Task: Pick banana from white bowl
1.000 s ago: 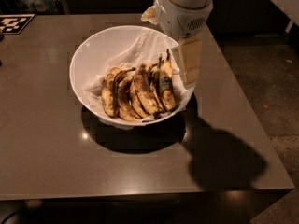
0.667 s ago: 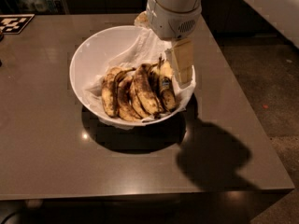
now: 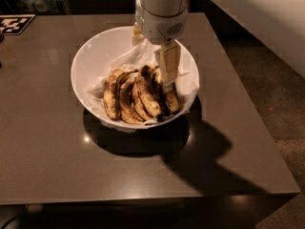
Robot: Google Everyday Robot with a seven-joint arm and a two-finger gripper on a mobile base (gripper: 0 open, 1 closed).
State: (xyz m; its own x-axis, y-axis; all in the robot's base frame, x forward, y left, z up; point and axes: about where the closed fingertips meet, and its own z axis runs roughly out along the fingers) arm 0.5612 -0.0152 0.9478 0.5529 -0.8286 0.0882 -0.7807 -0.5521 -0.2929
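The white bowl (image 3: pixel 95 56) stands on the dark table, lined with crumpled white paper (image 3: pixel 143 56). Several brown-blotched bananas (image 3: pixel 136 99) lie side by side in its front half. No blue sticker shows on any of them, so I cannot tell which is the task's banana. My gripper (image 3: pixel 167 85) hangs straight down from the white arm (image 3: pixel 159 13) inside the bowl. It is over the right end of the banana pile, at or just above the rightmost bananas (image 3: pixel 170 99).
The brown table (image 3: pixel 57 151) ends less than half a bowl's width to the right of the bowl, and its front edge is near the bottom of the view. A black-and-white marker tag (image 3: pixel 14 24) lies at the far left corner. Bare floor (image 3: pixel 276 104) is to the right.
The arm and gripper have moved left, from over the bowl's right rim to further over the right-hand bananas. The bowl and bananas have not moved.
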